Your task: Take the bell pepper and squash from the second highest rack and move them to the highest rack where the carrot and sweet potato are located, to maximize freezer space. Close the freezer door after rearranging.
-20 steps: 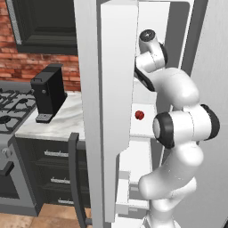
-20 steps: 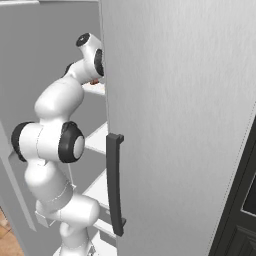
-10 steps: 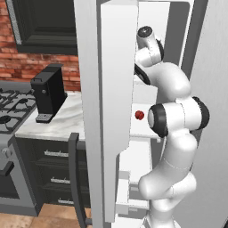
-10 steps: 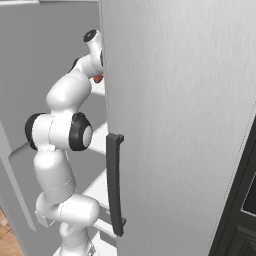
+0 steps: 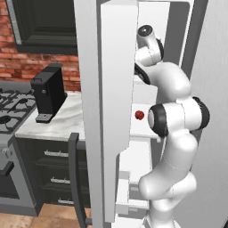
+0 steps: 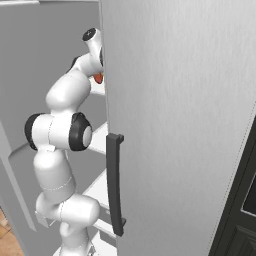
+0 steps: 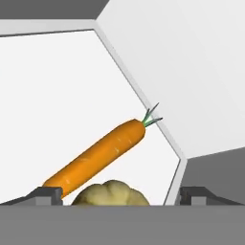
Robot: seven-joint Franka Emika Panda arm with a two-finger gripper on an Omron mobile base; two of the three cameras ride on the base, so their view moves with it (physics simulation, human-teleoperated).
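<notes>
Nearest, at the bottom of the hand view: the gripper [image 7: 122, 195], dark tips spread wide at lower left and lower right, with the squash [image 7: 111, 194] between them, a lumpy pale-yellow dome with a matte, ribbed look; whether actually gripped or just released, impossible to tell, since no contact shows. Just behind it, touching or nearly so: the carrot [image 7: 98, 154], smooth, glossy orange, tapered, lying diagonally toward mid-right with a thin green sprout. Beyond: flat white shelf and plain white walls of the freezer [image 7: 191, 72], meeting in sharp grey-edged corners. Judged step: setting the squash on the top rack; best lowered gently clear of the carrot, then withdrawn straight back without nudging either. In the left base view, centre: a small red round thing [image 5: 140, 115] on a lower shelf, possibly the bell pepper; silver-grey freezer door [image 5: 104, 111] open at left.
</notes>
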